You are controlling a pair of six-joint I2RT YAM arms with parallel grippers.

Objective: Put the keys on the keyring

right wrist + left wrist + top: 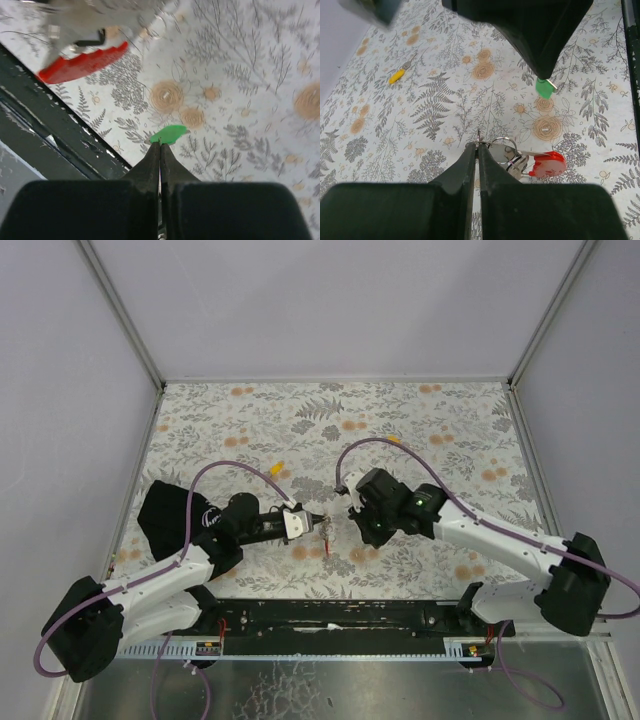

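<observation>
Green-capped key [546,88] held aloft near the held keyring [547,164], metal ring plus red tab; yellow-capped key [396,76] lies flat, well apart.

The keyring [515,160] was bright, polished metal w/ a glossy red plastic tag [549,165]. The green key [545,88] had a smooth plastic cap, as did the yellow key [396,76], w/ a dull metal blade. The left gripper [477,149] & right gripper [160,146] were matt black plastic. The table cover [445,100] was matt, floral-printed.
</observation>
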